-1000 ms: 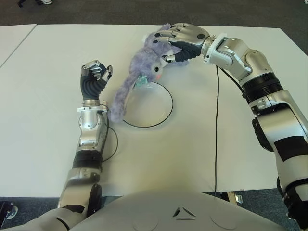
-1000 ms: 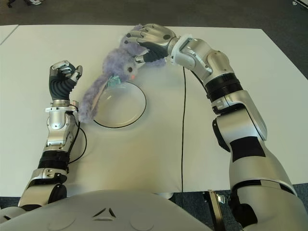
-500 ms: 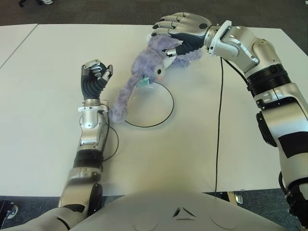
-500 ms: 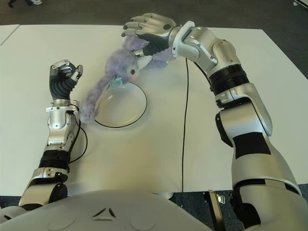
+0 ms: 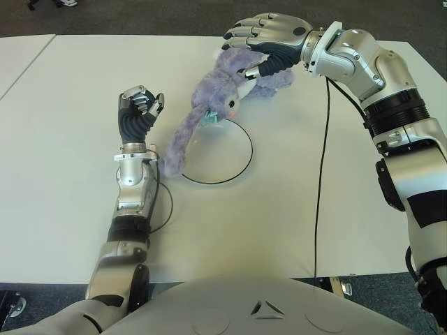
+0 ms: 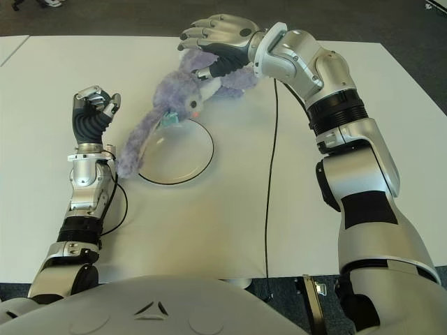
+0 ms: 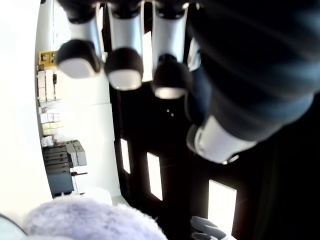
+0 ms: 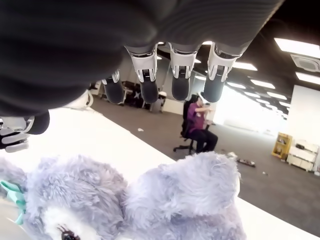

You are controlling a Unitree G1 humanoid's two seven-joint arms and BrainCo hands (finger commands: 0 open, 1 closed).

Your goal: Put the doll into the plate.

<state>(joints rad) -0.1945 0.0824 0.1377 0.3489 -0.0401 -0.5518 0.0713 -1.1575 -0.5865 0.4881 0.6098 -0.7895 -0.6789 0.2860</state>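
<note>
Beyond the plate (image 5: pixel 216 153), your right hand (image 5: pixel 269 38) hovers spread over the doll (image 5: pixel 223 94) lying across the far rim; close on its body, then drop it centrally.

— What changed with the right hand (image 5: pixel 269 38)?
— It lifted off the doll (image 5: pixel 223 94) and rose toward the frame's top.
— And the doll?
— It slid slightly right, its head now lying outside the plate (image 5: pixel 234 167), above its upper rim.
</note>
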